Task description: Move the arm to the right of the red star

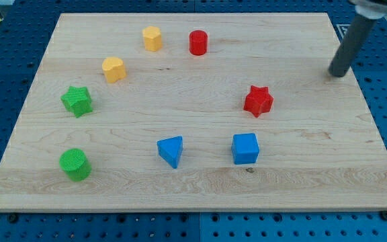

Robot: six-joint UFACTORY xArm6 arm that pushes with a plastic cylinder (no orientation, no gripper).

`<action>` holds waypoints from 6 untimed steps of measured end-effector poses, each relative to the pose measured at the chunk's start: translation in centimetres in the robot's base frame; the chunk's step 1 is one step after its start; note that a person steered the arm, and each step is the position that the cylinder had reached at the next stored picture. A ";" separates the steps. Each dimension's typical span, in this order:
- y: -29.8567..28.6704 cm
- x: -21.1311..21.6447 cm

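The red star [258, 101] lies right of the board's middle. My tip [337, 73] touches the board near its right edge, to the right of the star and a little toward the view's top, well apart from it. The dark rod rises from the tip to the view's top right corner. No block touches the tip.
A red cylinder [198, 42] and a yellow block [152, 38] sit near the top. A second yellow block [113, 69], a green star [77, 101] and a green cylinder [75, 164] line the left. A blue triangle [171, 150] and a blue cube [245, 148] sit below the star. The wooden board [301, 188] rests on a blue pegboard.
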State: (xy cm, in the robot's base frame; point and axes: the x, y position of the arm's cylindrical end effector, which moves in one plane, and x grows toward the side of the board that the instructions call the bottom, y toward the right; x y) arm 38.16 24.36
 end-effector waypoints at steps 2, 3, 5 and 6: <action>-2.8 6.5; -2.8 6.5; -8.1 6.8; -8.1 6.8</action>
